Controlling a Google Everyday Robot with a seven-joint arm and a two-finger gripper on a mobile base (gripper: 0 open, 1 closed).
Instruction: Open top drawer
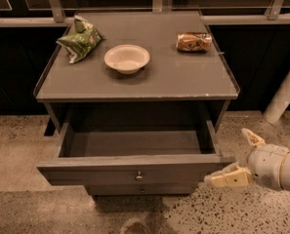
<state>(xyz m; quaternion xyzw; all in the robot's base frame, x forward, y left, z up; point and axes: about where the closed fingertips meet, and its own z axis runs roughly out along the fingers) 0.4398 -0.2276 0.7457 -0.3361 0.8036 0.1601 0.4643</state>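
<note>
Top drawer (134, 165): pulled well out, knob (139, 176) at centre front.
Gripper (239, 158): beside its right front corner, fingers (230, 178) spread wide (gripping nothing).

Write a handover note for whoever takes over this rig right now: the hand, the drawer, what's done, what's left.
Hand: open, holding nothing, low on the right, just off the right front corner of the top drawer.
Top drawer: pulled well out from under the cabinet top; its knob at the centre of the front is free.
On the cabinet top: a bowl, a green bag and a can lying on its side.
Done: the drawer is open.
Left: probably only backing the hand away without bumping the drawer front.
</note>
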